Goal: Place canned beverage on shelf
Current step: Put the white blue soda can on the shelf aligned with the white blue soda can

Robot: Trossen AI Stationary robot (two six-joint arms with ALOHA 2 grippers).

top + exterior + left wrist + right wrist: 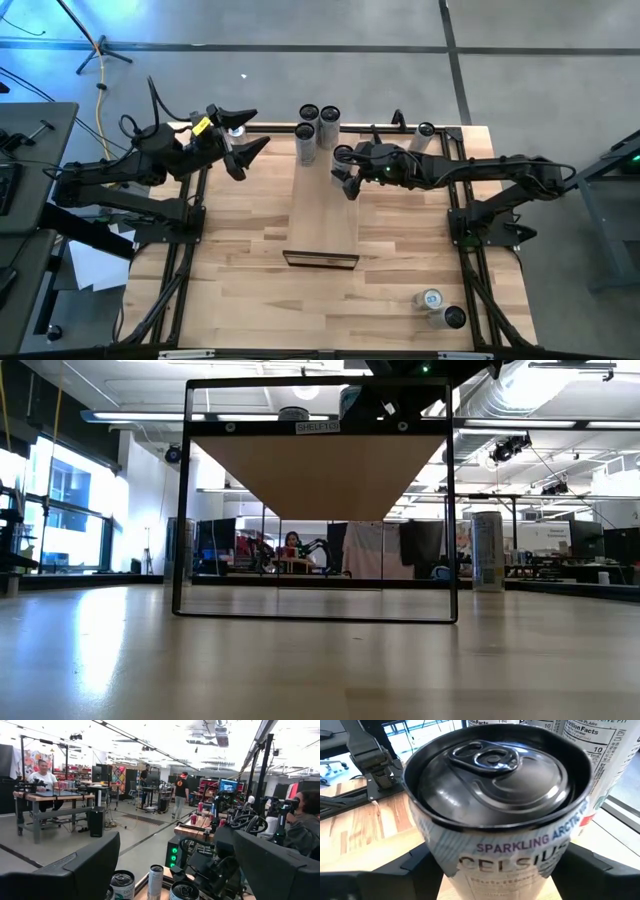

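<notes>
High view first: the shelf (322, 205), a long narrow board of pale smooth wood, runs down the middle of the butcher-block table (240, 290), with a dark frame at its near short edge. Three slim cans (315, 125) stand clustered at its far end, dark round lids up. The right gripper (346, 172) sits at the shelf's far right edge, its fingers either side of another can (343, 156). The left gripper (243, 153) hangs off the shelf's left side, jaws spread wide and holding nothing. Two more cans (440, 308) stand at the table's near right corner.

Low view now: the shelf's black metal frame (315, 500) stands square on the glossy tabletop, the pale board's underside sloping away above. A tall white can (487, 551) stands off to the right, farther back.

Left wrist view: two broad dark fingers (80, 870) stand far apart, empty, with shiny can tops (156, 880) showing between them. People stand and sit in the workshop beyond.

Right wrist view: the can (505, 815) fills the picture, dark pull-tab lid, white wall printed "SPARKLING ARCTIC" and "CELSIUS". Black fingers (600, 870) flank its sides low down, spread about as wide as the can; whether they press it I cannot tell.
</notes>
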